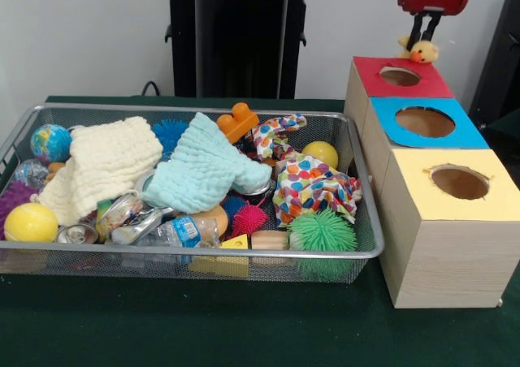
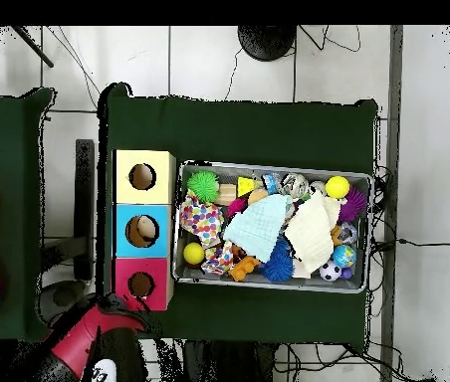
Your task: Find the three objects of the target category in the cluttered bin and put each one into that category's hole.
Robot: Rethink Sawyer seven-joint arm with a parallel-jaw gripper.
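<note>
The cluttered bin [image 1: 244,256], a wide silver wire-mesh tray, sits on the green cloth; it also shows in the overhead view [image 2: 274,165]. It holds cloths, balls, cans and toys. My gripper [image 1: 421,39] hangs at the top right, above and just behind the red-topped box [image 1: 431,83]. It is shut on a small yellow duck toy [image 1: 422,53], held at the red box's back edge, behind its hole [image 1: 400,76]. In the overhead view only the red arm [image 2: 75,348] shows, beside the red box [image 2: 141,284]; the duck is hidden there.
A blue-topped box [image 1: 467,136] and a yellow-topped box [image 1: 406,196] stand in a row with the red one, right of the bin. In the bin lie a cream cloth [image 1: 106,160], a light blue cloth [image 1: 203,172], a spotted cloth [image 1: 313,184] and a green spiky ball [image 1: 322,231].
</note>
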